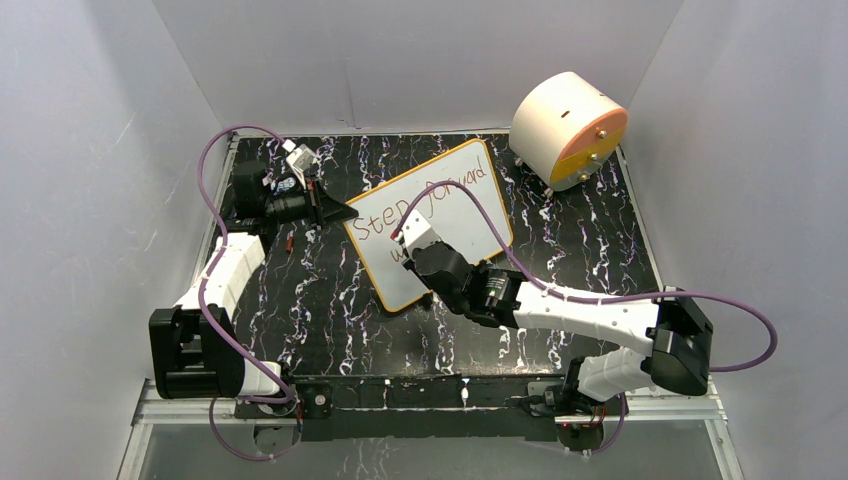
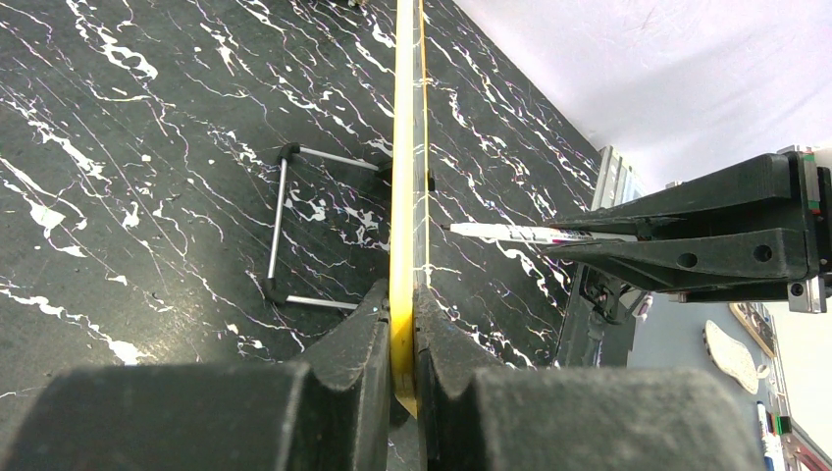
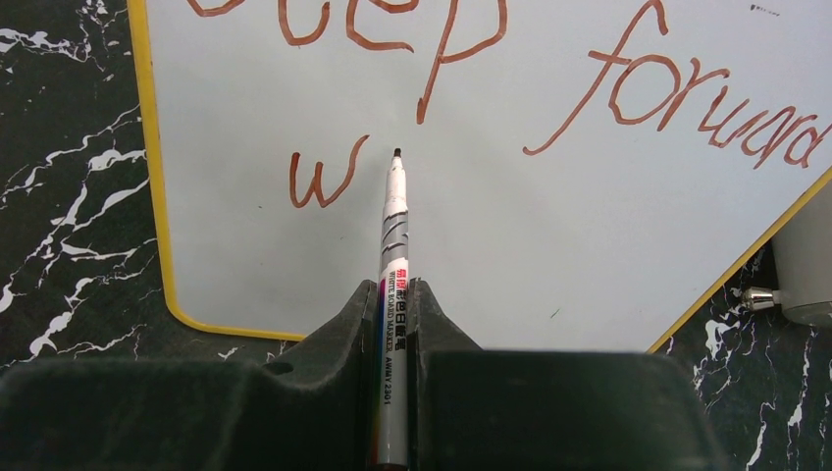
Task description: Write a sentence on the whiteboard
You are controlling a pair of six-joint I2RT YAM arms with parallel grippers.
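The whiteboard [image 1: 462, 222] stands tilted on the dark marbled table, its yellow frame [image 2: 403, 196] seen edge-on in the left wrist view. My left gripper [image 1: 349, 212] is shut on the board's left edge, the frame pinched between both pads [image 2: 403, 329]. My right gripper [image 3: 394, 299] is shut on a white marker [image 3: 394, 231], also visible from the side [image 2: 510, 233]. Its tip sits at the board's face just right of a lone "w". The sentence [image 3: 677, 98] reads "Step forward" in reddish-brown, with the "w" [image 3: 322, 177] starting a second line. From above, my right gripper [image 1: 412, 245] is beside that second line.
A round peach-and-orange drum [image 1: 568, 128] on small feet stands at the back right, close to the board's far corner. A metal wire stand [image 2: 280, 226] lies behind the board. A small reddish piece [image 1: 289, 241] rests by the left arm. White walls enclose the table.
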